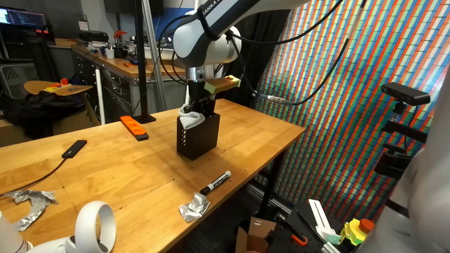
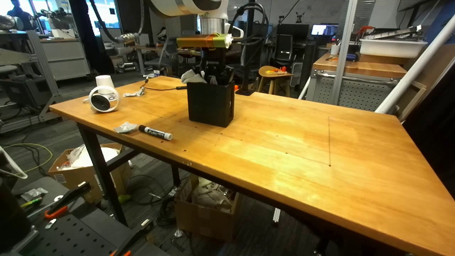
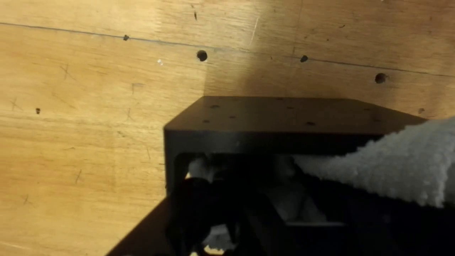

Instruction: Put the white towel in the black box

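Note:
The black box (image 1: pixel 198 138) stands upright on the wooden table, in both exterior views (image 2: pixel 209 105). Its rim and inside also show in the wrist view (image 3: pixel 241 140). The white towel (image 1: pixel 191 120) is partly inside the box. A part of it bulges over the rim at one corner, also in an exterior view (image 2: pixel 193 76) and in the wrist view (image 3: pixel 401 163). Some of its cloth shows deep inside the box. My gripper (image 1: pixel 204 107) points straight down with its fingers inside the box opening. Its fingertips are hidden by the box walls and dark in the wrist view.
A marker (image 1: pixel 216 182) and crumpled foil (image 1: pixel 195 207) lie near the table edge. An orange object (image 1: pixel 133 127) lies by a black pole (image 1: pixel 140 70). A black hub with a cable (image 1: pixel 74 149) and a white ringed controller (image 2: pixel 103 99) are also on the table.

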Robot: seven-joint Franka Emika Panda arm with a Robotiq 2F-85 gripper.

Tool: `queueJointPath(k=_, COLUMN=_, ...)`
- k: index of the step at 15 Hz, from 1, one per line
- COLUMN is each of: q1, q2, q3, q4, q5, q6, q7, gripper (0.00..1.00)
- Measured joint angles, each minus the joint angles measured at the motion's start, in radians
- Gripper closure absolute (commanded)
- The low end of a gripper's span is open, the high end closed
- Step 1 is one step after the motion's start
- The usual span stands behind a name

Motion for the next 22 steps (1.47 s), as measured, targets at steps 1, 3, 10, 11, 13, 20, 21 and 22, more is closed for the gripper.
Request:
queueJointPath(k=1, q1=0.000, q2=-0.025, q3=0.000, q4=-0.013, q5=0.003, q6=0.000, q7=0.004, gripper=0.15)
queueJointPath(k=3, q1=0.001, q2=-0.082, q3=0.000, q4=-0.040, q5=0.010, q6=-0.001, q7=0.012, gripper=0.01)
queueJointPath(k=10, q1=0.010, q2=-0.254, q3=0.001, q4=-0.125, q5=0.017, q6=-0.001, q7=0.050, gripper=0.06)
queueJointPath(k=11, q1=0.012, q2=-0.271, q3=0.001, q4=-0.135, q5=0.019, q6=-0.001, q7=0.053, gripper=0.02)
queueJointPath(k=13, q1=0.020, q2=-0.300, q3=0.004, q4=-0.155, q5=0.020, q6=-0.001, q7=0.060, gripper=0.01)
queueJointPath(k=20, q1=0.067, q2=-0.346, q3=0.034, q4=-0.200, q5=0.022, q6=-0.001, q7=0.102, gripper=0.00)
queueJointPath(k=21, q1=0.074, q2=-0.347, q3=0.042, q4=-0.201, q5=0.022, q6=0.001, q7=0.109, gripper=0.00)
queueJointPath(k=22, q1=0.081, q2=-0.346, q3=0.049, q4=-0.201, q5=0.022, q6=0.003, q7=0.116, gripper=0.00)
